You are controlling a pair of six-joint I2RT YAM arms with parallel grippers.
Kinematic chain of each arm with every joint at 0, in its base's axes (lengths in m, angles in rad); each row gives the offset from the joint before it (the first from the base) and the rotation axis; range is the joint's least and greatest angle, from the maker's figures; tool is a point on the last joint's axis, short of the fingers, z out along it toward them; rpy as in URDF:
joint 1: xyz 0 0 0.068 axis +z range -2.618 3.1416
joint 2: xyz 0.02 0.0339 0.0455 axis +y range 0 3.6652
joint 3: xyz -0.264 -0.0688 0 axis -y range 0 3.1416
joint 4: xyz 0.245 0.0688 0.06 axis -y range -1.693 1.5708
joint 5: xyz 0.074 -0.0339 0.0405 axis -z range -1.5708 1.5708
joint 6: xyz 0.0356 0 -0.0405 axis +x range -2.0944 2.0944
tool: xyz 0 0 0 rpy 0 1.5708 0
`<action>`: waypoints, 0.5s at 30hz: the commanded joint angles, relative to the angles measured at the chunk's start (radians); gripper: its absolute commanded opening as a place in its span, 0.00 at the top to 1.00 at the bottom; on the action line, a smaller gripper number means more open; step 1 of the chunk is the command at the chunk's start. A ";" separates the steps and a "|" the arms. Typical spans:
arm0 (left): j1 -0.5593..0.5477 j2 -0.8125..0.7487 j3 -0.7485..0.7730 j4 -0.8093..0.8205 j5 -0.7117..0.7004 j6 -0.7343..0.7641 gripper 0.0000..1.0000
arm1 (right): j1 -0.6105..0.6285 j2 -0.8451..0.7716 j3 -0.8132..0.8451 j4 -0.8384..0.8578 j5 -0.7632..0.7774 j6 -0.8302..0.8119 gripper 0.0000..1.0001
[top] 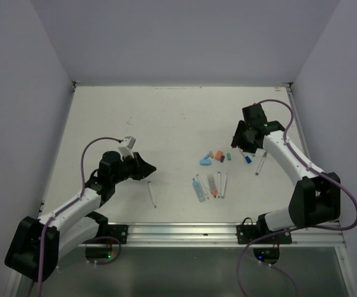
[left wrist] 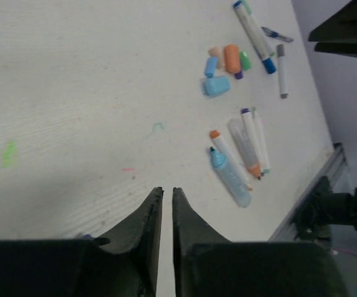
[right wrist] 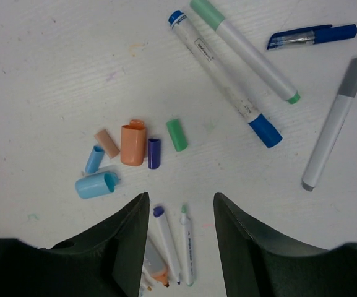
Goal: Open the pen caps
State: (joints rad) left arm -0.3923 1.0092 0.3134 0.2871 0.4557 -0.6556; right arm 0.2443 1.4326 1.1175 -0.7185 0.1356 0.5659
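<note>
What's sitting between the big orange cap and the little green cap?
A small dark purple cap lies between the orange cap and the green cap, seen in the right wrist view.

Soft, even light falls from overhead. The white table (top: 166, 117) looks bright with no glare, and the walls (top: 184, 37) take a pale lilac tint. Shadows under the arms (top: 73, 207) are faint. In the left wrist view a grey shadow spreads ahead of the left gripper (left wrist: 167, 193), which is dark and soft-edged up close. The right gripper (right wrist: 178, 201) is equally blurred, while the pen caps (right wrist: 133, 143) and pens (right wrist: 224, 77) beyond it are sharp.
</note>
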 commanded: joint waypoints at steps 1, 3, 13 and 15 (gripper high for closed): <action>-0.002 -0.095 -0.052 -0.187 -0.233 -0.015 0.91 | -0.008 -0.020 -0.010 -0.022 -0.063 -0.009 0.50; -0.002 -0.176 -0.088 -0.311 -0.341 -0.088 1.00 | -0.008 -0.011 -0.008 -0.013 -0.082 -0.005 0.50; -0.002 -0.273 -0.126 -0.549 -0.324 -0.183 0.74 | -0.010 -0.012 -0.041 0.063 -0.131 0.000 0.50; -0.002 -0.274 -0.116 -0.589 -0.341 -0.194 0.73 | -0.010 -0.026 -0.048 0.068 -0.160 0.000 0.50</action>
State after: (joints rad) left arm -0.3935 0.7502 0.1864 -0.2173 0.1379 -0.8165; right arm 0.2363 1.4330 1.0817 -0.6849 0.0189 0.5663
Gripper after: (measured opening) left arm 0.265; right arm 0.499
